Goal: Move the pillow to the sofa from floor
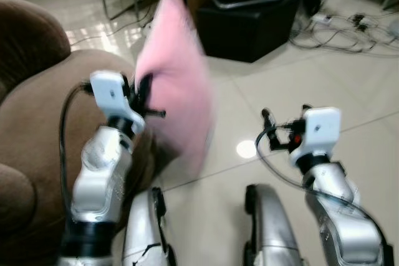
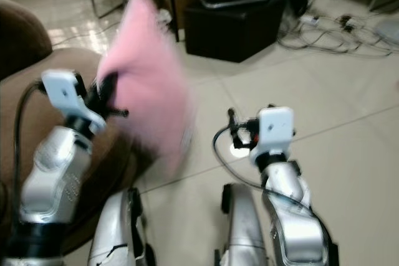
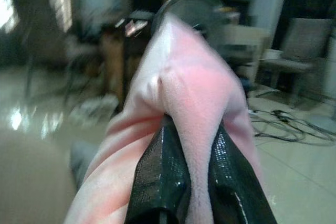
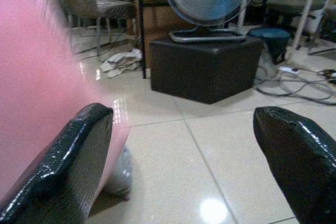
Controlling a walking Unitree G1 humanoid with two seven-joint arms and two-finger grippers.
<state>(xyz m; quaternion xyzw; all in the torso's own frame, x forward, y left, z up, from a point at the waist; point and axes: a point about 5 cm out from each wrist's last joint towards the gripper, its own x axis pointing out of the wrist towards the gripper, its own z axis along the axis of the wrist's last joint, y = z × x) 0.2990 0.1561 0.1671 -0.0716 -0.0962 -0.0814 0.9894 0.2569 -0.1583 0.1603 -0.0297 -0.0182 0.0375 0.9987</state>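
Pillow (image 1: 177, 85) off floor, pinched at one edge by left gripper (image 3: 191, 156), hanging long axis near vertical just beside sofa (image 1: 37, 116) seat, floor side. Left fingers narrow on pink fabric. Right gripper (image 4: 184, 145) fingers wide, empty, farther from sofa.

Black box-shaped ottoman (image 4: 206, 67), upper centre of frame, on pale glossy tiled floor (image 4: 231, 145). Fan (image 4: 207, 1) with chrome base, standing on ottoman. Tangle of cables (image 1: 340, 29), upper right. Metal-legged chair (image 4: 97, 9), upper left. Crumpled white cloth (image 4: 122, 60) on floor just beside ottoman.
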